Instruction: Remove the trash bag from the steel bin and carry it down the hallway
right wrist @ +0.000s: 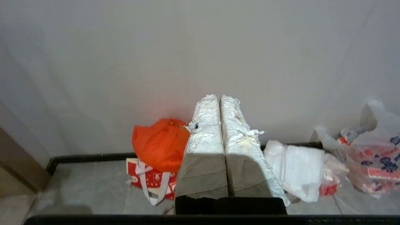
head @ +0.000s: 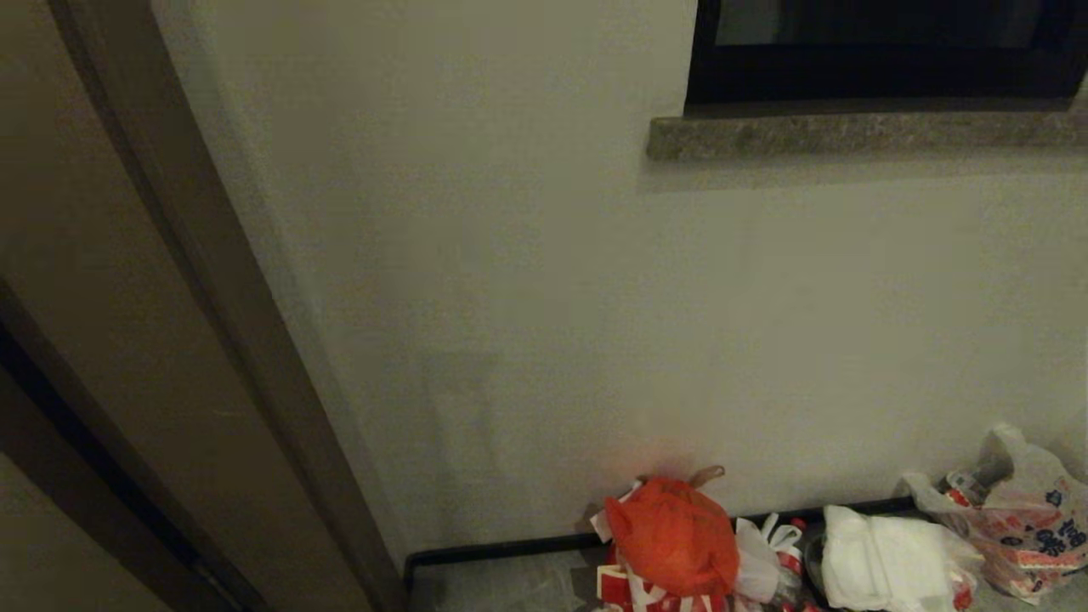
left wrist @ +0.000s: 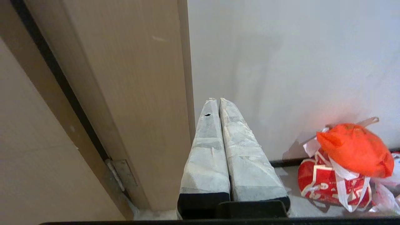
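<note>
Grippers idle above hallway rubbish
Left gripper (left wrist: 218, 100) and right gripper (right wrist: 218, 97) both pressed together, holding nothing, on either side of the orange-red bag (head: 673, 535).

Low in the head view, a strip of grey tiled floor (head: 510, 586) meets the black baseboard (head: 501, 548). On it, in a row along the wall, lie a red-and-white bag (left wrist: 331, 182) topped by an orange-red bag (head: 673, 535), a folded white bag (head: 892, 561) and a printed translucent bag (head: 1020, 518) at lower right.

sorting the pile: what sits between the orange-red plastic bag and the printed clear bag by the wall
White plastic bags, bunched and folded, lie between the orange-red plastic bag and the printed clear bag, in the head view.
</note>
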Controlling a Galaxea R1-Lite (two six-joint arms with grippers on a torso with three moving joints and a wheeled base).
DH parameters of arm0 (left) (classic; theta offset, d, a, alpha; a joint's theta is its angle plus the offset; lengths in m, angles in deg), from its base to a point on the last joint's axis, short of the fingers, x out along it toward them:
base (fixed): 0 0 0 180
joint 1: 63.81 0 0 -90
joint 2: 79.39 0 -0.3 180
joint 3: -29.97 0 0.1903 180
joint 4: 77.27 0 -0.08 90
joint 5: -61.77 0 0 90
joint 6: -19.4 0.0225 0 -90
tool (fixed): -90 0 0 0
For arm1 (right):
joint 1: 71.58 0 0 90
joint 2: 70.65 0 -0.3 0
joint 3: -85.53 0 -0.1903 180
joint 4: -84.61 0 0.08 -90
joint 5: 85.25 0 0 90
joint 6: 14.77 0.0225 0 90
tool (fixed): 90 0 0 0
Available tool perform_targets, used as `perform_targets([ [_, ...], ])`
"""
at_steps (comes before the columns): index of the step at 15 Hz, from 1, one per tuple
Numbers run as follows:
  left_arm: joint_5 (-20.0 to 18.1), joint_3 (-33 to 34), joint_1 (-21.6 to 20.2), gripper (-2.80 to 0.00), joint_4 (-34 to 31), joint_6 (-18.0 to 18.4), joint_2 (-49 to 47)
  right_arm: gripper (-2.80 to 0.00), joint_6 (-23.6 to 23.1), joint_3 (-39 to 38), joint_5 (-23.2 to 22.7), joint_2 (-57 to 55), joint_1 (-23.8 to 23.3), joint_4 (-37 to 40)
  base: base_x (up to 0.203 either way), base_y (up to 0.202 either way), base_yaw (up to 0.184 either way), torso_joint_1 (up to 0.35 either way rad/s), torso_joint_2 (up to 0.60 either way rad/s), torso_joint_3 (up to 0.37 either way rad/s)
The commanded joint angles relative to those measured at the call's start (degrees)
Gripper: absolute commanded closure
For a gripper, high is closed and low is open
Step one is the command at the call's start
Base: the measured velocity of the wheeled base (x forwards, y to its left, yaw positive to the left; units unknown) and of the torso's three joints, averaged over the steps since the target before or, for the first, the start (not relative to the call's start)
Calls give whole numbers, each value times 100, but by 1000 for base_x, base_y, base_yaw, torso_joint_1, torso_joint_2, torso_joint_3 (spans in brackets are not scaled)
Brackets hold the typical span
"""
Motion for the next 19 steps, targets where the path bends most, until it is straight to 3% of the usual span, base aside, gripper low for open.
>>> perform_targets([
  [1, 7, 0, 0, 0, 3, 0, -6, 0, -3, -5, -4, -7, 0, 2, 0, 0, 0, 6, 5, 194],
  [19, -2, 0, 0, 0, 8, 8, -6, 0, -11, 4, 22, -16, 0, -7, 0, 0, 0, 0, 0, 14],
])
